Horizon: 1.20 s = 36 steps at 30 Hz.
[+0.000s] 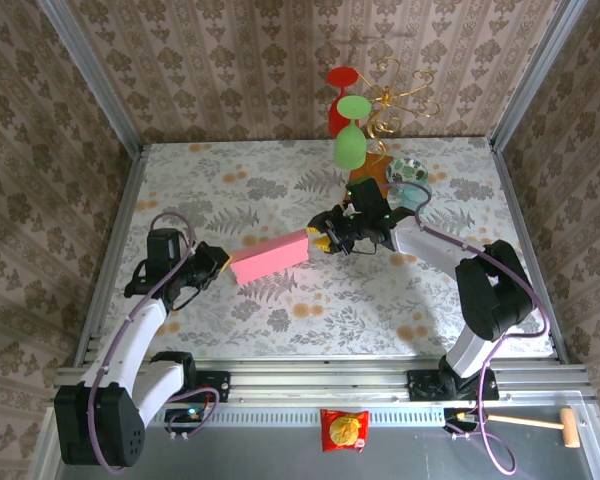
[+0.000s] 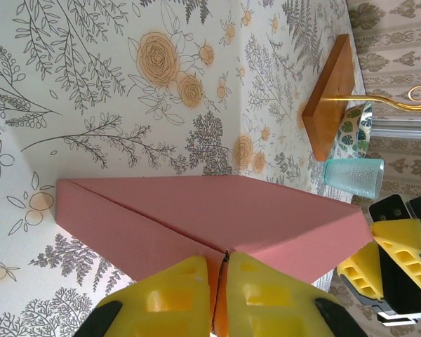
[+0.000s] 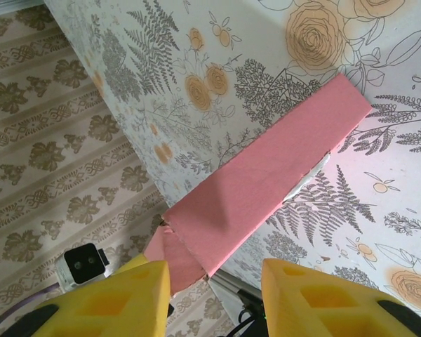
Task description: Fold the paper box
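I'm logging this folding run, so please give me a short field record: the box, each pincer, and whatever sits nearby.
paper box: pink, stretched between the two pincers over the floral table
left pincer: shut on the box's left end
right pincer: open, at the box's right end
nearby: teal cup and orange-brown board, beyond the box's right end

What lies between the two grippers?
The paper box spans from the left gripper to the right gripper, seen in the top view.
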Each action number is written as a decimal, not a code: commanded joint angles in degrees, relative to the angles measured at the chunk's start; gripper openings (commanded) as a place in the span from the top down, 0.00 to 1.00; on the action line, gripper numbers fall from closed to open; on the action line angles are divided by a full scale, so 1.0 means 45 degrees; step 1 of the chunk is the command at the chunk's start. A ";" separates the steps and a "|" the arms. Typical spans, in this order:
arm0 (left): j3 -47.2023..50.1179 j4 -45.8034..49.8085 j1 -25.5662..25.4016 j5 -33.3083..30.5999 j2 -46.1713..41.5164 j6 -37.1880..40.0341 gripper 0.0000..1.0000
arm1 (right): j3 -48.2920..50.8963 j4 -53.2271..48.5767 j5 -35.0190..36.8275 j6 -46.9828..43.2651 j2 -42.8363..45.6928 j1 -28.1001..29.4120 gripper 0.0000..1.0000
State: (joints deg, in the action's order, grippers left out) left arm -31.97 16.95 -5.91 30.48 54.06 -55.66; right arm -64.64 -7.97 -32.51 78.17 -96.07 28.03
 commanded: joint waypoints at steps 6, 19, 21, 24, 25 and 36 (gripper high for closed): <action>0.0321 0.1838 0.0044 -0.0660 0.0428 0.0315 0.90 | -0.0078 0.0108 0.0471 0.0021 0.0340 0.0478 0.62; 0.0307 0.1854 0.0113 -0.0602 0.0427 0.0317 0.89 | 0.0309 -0.0358 0.0672 -0.0340 -0.0426 0.0587 0.78; 0.0306 0.1832 0.0120 -0.0563 0.0468 0.0328 0.88 | 0.0548 -0.0327 0.0700 -0.0387 -0.0554 0.0502 0.80; 0.0270 0.1857 0.0169 -0.0513 0.0481 0.0366 0.85 | 0.0800 -0.0146 0.0643 -0.0379 -0.0745 0.0341 0.84; 0.0249 0.1894 0.0198 -0.0485 0.0452 0.0389 0.83 | 0.0818 -0.0144 0.0645 -0.0379 -0.0823 0.0288 0.85; -0.0470 0.2474 0.0279 0.0112 -0.0417 -0.0068 0.67 | 0.1103 0.0979 -0.0224 0.0854 -0.1287 0.0101 0.87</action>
State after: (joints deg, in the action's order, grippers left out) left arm -33.32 22.92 -5.17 31.35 53.04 -55.22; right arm -62.37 0.93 -35.46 79.81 -98.76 29.06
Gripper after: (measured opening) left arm 0.334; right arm 0.128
